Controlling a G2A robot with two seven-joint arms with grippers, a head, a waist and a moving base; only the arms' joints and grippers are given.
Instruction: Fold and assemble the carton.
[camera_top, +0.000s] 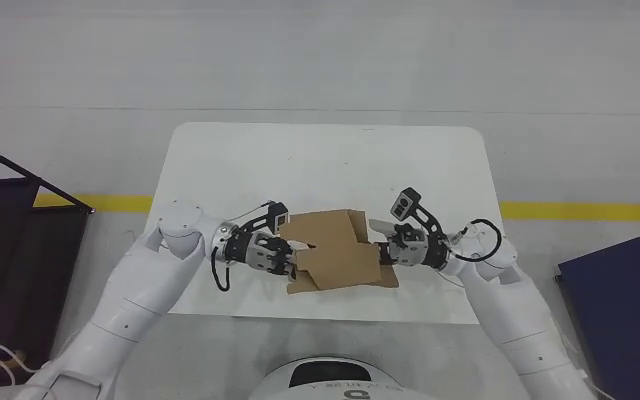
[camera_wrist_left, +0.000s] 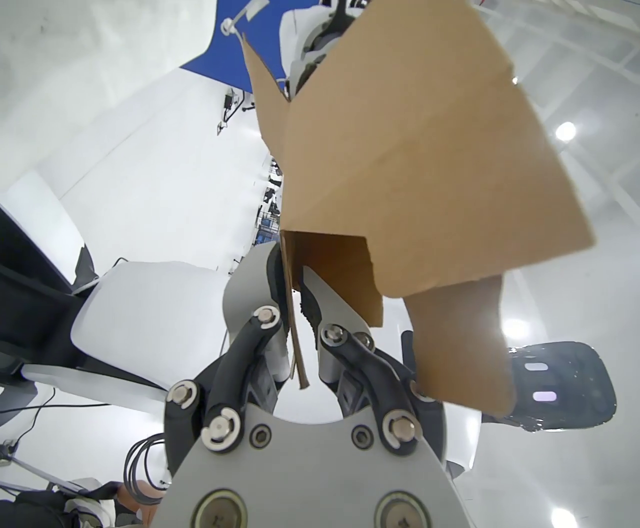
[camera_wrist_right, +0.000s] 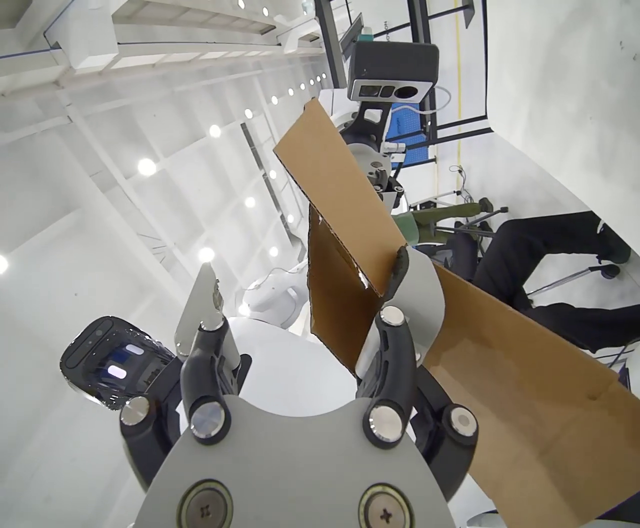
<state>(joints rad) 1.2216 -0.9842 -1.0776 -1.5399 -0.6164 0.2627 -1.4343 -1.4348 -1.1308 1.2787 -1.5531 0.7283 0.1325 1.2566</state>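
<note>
A brown cardboard carton (camera_top: 335, 250), partly unfolded with loose flaps, is held well above the near half of the white table (camera_top: 330, 160). My left gripper (camera_top: 287, 257) is at its left end. In the left wrist view the left gripper (camera_wrist_left: 295, 295) is shut on a thin edge panel of the carton (camera_wrist_left: 425, 165). My right gripper (camera_top: 385, 250) is at the carton's right end. The right wrist view has the right gripper (camera_wrist_right: 305, 280) wide open, and a flap of the carton (camera_wrist_right: 510, 380) lies against one finger (camera_wrist_right: 412, 280) while the other finger (camera_wrist_right: 200, 300) stands apart.
The table's front edge runs just below the carton, with bare surface behind it. A dark frame (camera_top: 30, 230) stands off the table's left side and a blue object (camera_top: 610, 290) off its right.
</note>
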